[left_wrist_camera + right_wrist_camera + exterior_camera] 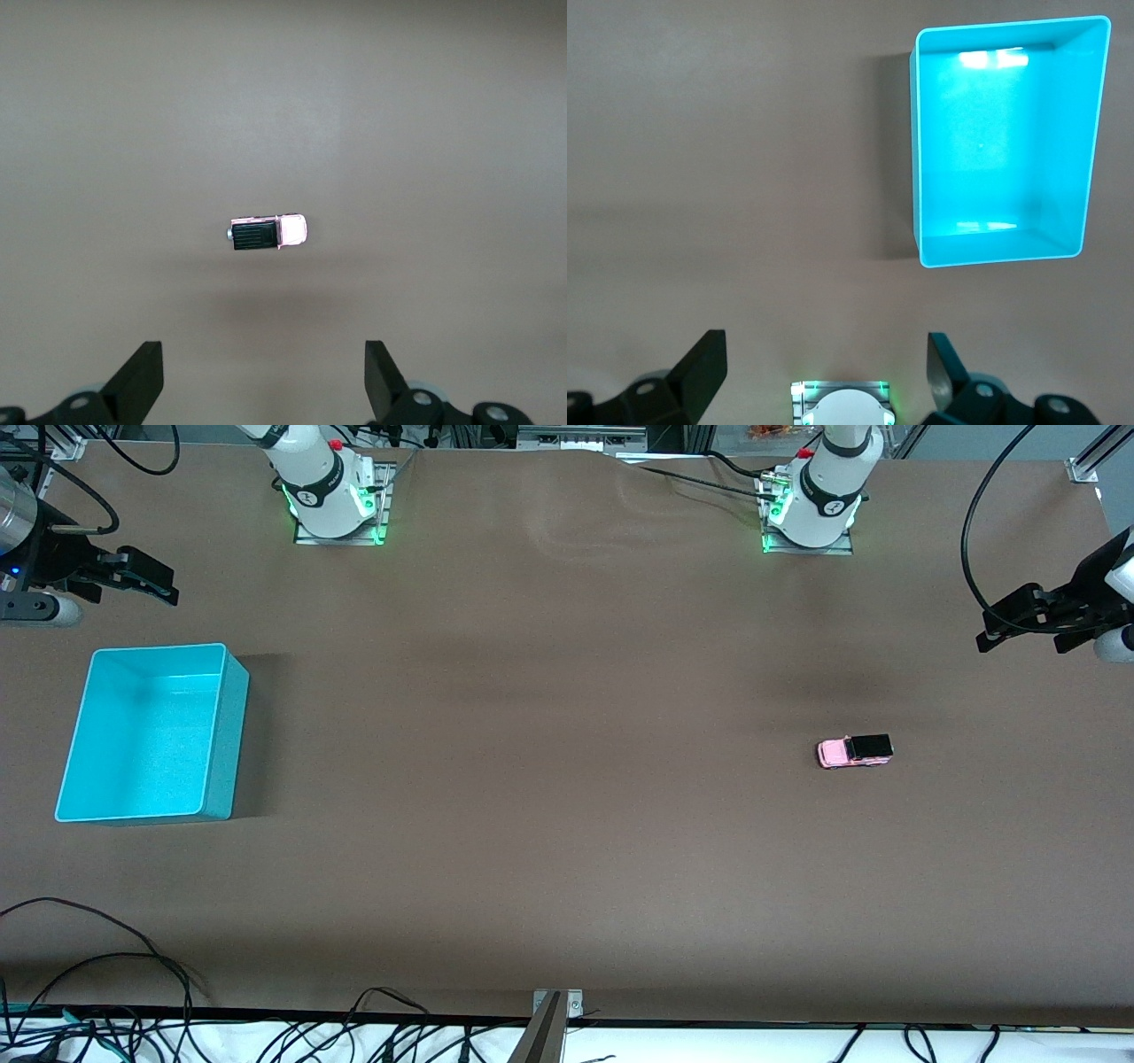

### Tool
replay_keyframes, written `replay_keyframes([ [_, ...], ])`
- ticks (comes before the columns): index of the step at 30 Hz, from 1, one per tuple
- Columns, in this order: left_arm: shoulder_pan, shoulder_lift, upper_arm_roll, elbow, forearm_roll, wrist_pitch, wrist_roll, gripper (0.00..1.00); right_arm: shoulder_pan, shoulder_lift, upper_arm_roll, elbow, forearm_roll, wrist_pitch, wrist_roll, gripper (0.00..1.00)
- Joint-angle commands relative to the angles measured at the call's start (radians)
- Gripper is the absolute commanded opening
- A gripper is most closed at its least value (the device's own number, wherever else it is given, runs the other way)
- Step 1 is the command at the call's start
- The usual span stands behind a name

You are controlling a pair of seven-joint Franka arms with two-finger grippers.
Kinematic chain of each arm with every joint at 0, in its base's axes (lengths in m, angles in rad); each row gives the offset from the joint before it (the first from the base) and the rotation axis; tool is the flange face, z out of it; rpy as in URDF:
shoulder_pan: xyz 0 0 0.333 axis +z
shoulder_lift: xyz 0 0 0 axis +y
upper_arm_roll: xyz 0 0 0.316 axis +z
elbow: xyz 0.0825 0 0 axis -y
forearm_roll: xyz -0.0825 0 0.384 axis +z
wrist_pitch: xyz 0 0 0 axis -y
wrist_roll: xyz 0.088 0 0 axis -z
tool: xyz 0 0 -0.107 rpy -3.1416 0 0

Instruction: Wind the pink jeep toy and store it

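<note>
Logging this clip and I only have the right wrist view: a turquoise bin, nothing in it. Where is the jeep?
Observer: The jeep sits on the table toward the left arm's end, apart from the bin, which is at the right arm's end.
Operator: Is any pincer on it?
Observer: No. The left pincer hangs open above the table's edge at its own end, and its wrist view shows the jeep untouched.
Operator: And the right pincer?
Observer: The right pincer is open too, holding nothing, up near the bin's end of the table.
</note>
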Motion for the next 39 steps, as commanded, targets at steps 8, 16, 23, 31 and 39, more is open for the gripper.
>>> replay_keyframes([
  [8, 0.010, 0.012, -0.006, 0.033, -0.021, -0.022, -0.003, 1.00, 0.005, 0.006, 0.001, 0.024, -0.009, -0.023, 0.002, 1.00],
  [16, 0.010, 0.012, -0.006, 0.033, -0.021, -0.020, -0.004, 1.00, 0.005, 0.008, -0.001, 0.024, -0.007, -0.023, 0.007, 1.00],
  [23, 0.008, 0.026, -0.007, 0.033, -0.021, -0.020, -0.006, 1.00, 0.005, 0.008, -0.001, 0.026, -0.009, -0.023, 0.007, 1.00],
  [31, 0.007, 0.062, -0.010, 0.027, -0.021, -0.025, 0.016, 1.00, 0.004, 0.008, -0.002, 0.026, -0.007, -0.023, 0.004, 1.00],
  [39, -0.003, 0.067, -0.012, 0.019, -0.021, -0.038, 0.008, 1.00, 0.004, 0.008, -0.002, 0.026, -0.007, -0.023, 0.007, 1.00],
])
